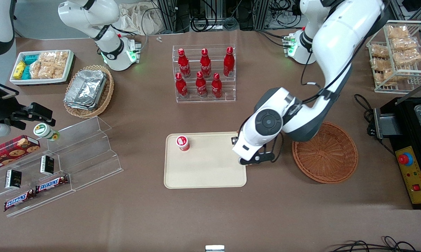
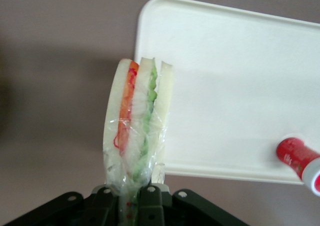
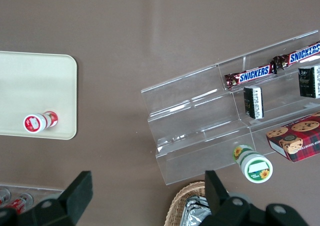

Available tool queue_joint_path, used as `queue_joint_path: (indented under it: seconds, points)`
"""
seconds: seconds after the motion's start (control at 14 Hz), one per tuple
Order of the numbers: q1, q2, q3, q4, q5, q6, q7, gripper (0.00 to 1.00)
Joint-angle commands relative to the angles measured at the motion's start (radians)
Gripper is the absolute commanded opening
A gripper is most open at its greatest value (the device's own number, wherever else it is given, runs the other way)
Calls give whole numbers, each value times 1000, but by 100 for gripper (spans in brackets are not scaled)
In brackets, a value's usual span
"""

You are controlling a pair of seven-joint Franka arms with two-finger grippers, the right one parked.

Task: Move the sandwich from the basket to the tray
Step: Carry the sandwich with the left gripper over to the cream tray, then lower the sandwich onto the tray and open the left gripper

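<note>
My left gripper [image 2: 131,191] is shut on the sandwich [image 2: 137,121], a wrapped wedge of white bread with orange and green layers, gripped at its narrow end. It hangs above the table just beside the edge of the cream tray [image 2: 235,86]. In the front view the gripper [image 1: 249,160] is over the tray's [image 1: 207,171] edge nearest the reddish-brown wicker basket [image 1: 325,154], which holds nothing I can see. The arm hides the sandwich in that view.
A small red bottle [image 1: 183,142] stands on the tray. A rack of red bottles [image 1: 204,71] stands farther from the camera. A black machine [image 1: 413,147] and a wire rack [image 1: 399,56] are beside the basket. A clear stepped shelf [image 1: 56,164] lies toward the parked arm's end.
</note>
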Motion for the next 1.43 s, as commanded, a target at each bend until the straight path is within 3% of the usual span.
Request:
queue_joint_path:
  seconds: [0.0, 0.5, 0.64, 0.71, 0.79, 1.36]
  points:
    - [-39, 52, 6, 29, 59, 41, -31, 0]
    - [-54, 174, 7, 33, 195, 114, -75, 0]
    - [-54, 178, 7, 36, 200, 114, -75, 0]
    - [-54, 178, 9, 36, 197, 114, -75, 26]
    - [-54, 180, 9, 35, 203, 115, -72, 99]
    - [-41, 101, 12, 40, 186, 91, -110, 100]
